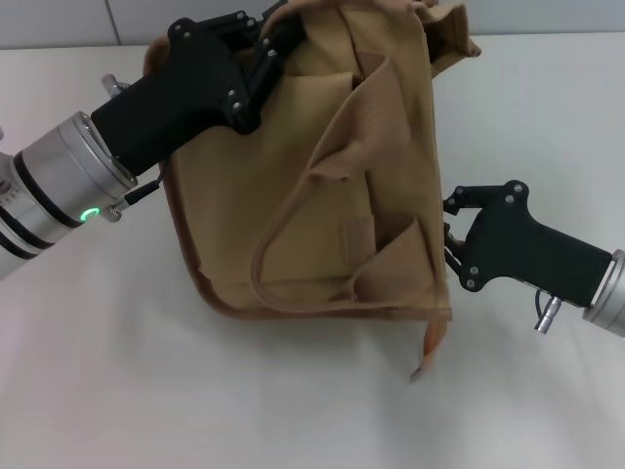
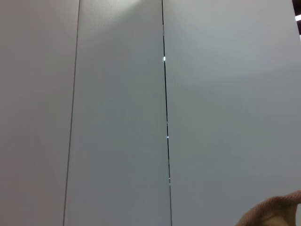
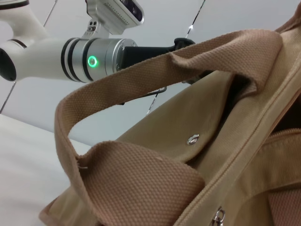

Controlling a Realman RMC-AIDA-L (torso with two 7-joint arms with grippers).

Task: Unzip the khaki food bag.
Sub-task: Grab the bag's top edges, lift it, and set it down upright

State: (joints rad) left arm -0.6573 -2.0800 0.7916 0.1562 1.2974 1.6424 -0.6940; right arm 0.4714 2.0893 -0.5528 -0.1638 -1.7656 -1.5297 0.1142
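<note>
The jaws of the left gripper (image 1: pixel 276 49) are closed on the boxy khaki canvas food bag (image 1: pixel 322 186); the right gripper (image 1: pixel 451 230) is closing at its edge.

White table (image 1: pixel 195 391); khaki food bag (image 1: pixel 322 225) lying on it, one strap trailing onto surface.

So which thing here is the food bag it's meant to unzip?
Look at the white table: between the two black grippers sits one big soft thing, the bag. It is tan canvas with darker brown edging and looping webbing handles, the only cloth item there; the left gripper is at its far top corner.
</note>
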